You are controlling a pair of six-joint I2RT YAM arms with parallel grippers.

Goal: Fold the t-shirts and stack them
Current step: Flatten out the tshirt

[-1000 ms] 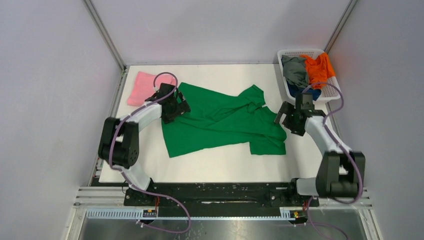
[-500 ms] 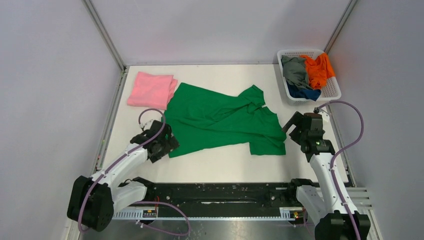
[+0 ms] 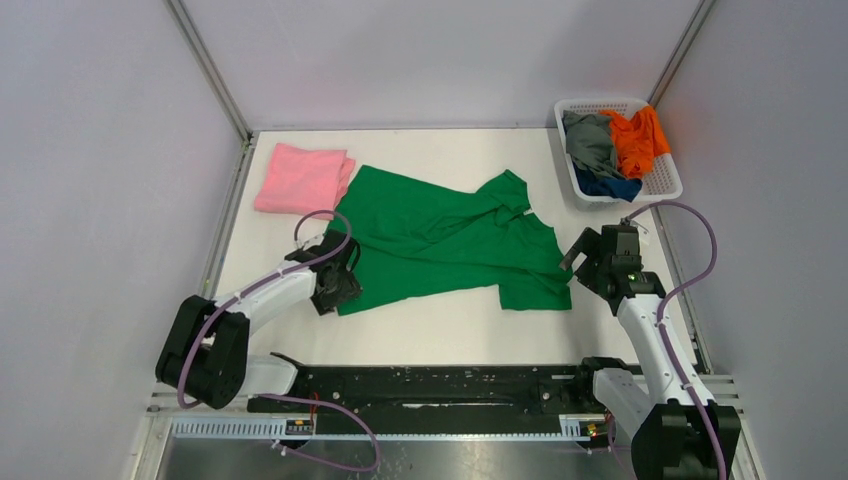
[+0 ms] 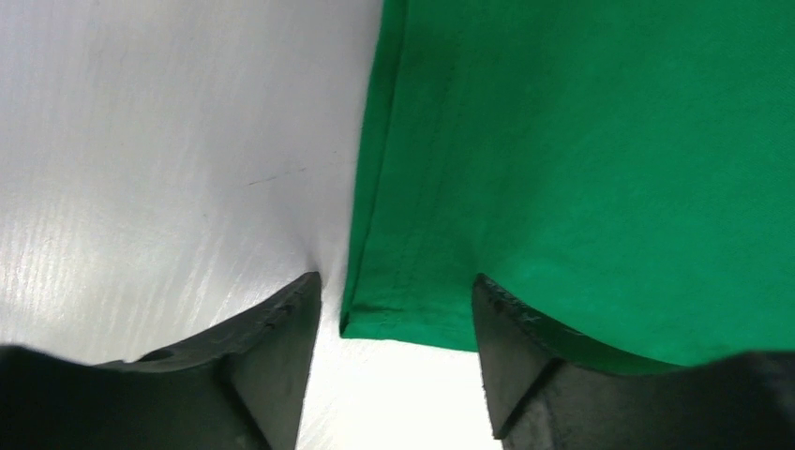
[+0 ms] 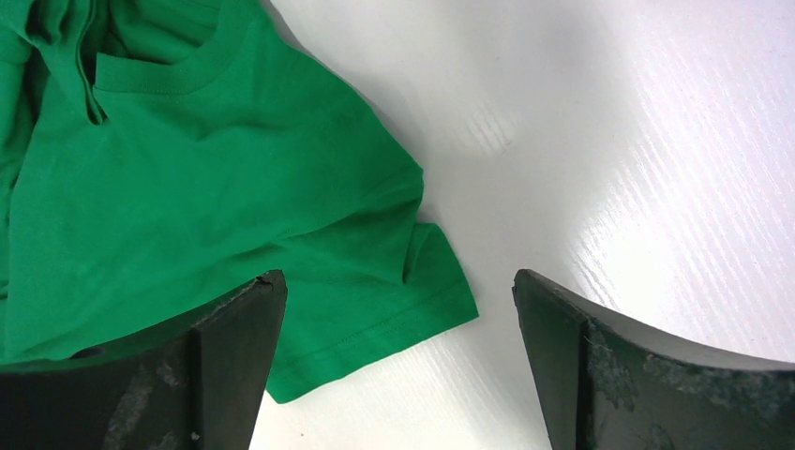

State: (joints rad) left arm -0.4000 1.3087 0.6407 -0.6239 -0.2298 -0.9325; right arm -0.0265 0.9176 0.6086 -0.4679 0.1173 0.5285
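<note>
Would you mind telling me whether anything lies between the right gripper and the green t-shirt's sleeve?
Nothing visible does. The right gripper, jaws open, hangs over the sleeve hem of the green t-shirt, which lies on the bare table. The basket sits farther back, out of the way.

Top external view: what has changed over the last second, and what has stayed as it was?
The left gripper swung from the green t-shirt's far-left corner, beside the pink t-shirt, back to its near-left hem corner. Its jaws now straddle that corner without clamping it. The right gripper pulled back toward the near edge, jaws wide open. Both t-shirts and the white basket stayed put.
</note>
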